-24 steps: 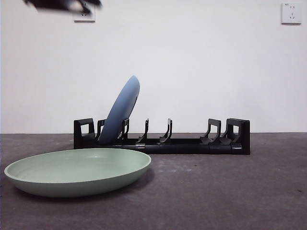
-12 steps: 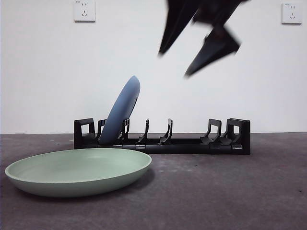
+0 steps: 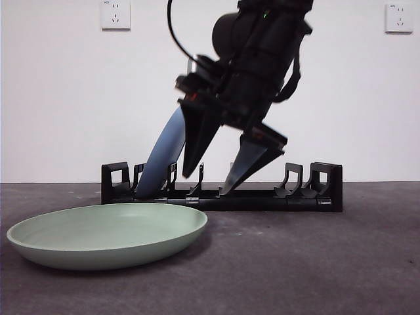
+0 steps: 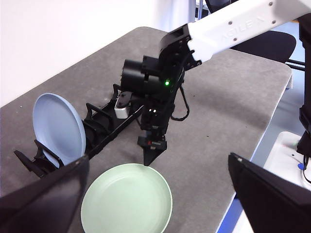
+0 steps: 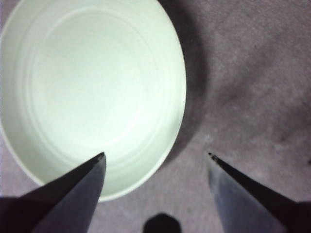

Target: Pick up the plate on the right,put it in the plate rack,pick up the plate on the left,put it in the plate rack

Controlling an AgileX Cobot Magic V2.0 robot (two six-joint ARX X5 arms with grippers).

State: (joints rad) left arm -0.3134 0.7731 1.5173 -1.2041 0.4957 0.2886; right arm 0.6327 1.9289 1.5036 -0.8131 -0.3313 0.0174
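Note:
A pale green plate (image 3: 105, 233) lies flat on the grey table, near and to the left. Behind it a blue plate (image 3: 167, 147) leans upright in the left end of the black plate rack (image 3: 262, 197). My right gripper (image 3: 205, 185) hangs open in front of the rack, just above the green plate's right edge. Its wrist view looks down on the green plate (image 5: 87, 87), with the right gripper (image 5: 155, 154) straddling the rim: one jaw over the plate, the other over bare table. My left gripper (image 4: 158, 160) is open and high, looking down on the green plate (image 4: 126, 199), blue plate (image 4: 58, 127) and rack (image 4: 104, 133).
Two wall sockets (image 3: 115, 14) (image 3: 398, 18) sit on the white wall behind the table. The rack's middle and right slots hold nothing. The table's edge (image 4: 272, 121) runs along the side away from the wall.
The right arm has swung down from the top of the front view to just above the green plate's right edge. Both plates and the rack have stayed put.

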